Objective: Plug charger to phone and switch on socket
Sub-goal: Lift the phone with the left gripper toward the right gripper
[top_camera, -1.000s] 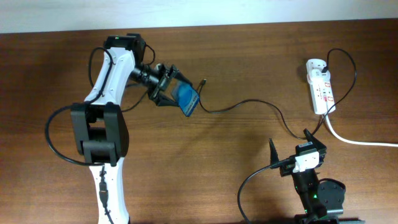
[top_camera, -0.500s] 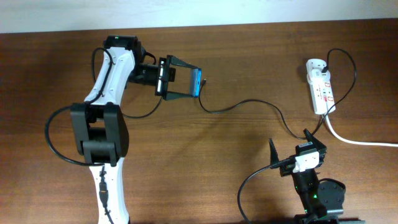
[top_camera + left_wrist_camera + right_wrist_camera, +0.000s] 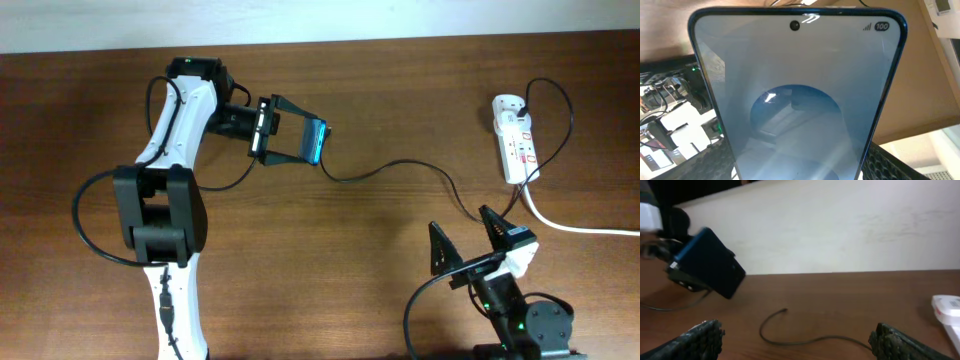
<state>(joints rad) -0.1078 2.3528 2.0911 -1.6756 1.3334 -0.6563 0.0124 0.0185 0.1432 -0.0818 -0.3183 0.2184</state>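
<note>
Phone (image 3: 316,141) between the left jaws

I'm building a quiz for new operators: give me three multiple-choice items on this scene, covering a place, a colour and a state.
1. Where is the phone? A flat on the table; B in the left gripper; C beside the socket.
2. Colour of the charger cable? A white; B black; C red.
3. State of the right gripper? A open, empty; B shut on charger; C shut on phone.
Answers: B, the phone sits clamped in it; B, it shows as a thin black line; A, its jaws stand wide apart, nothing gripped.
</note>
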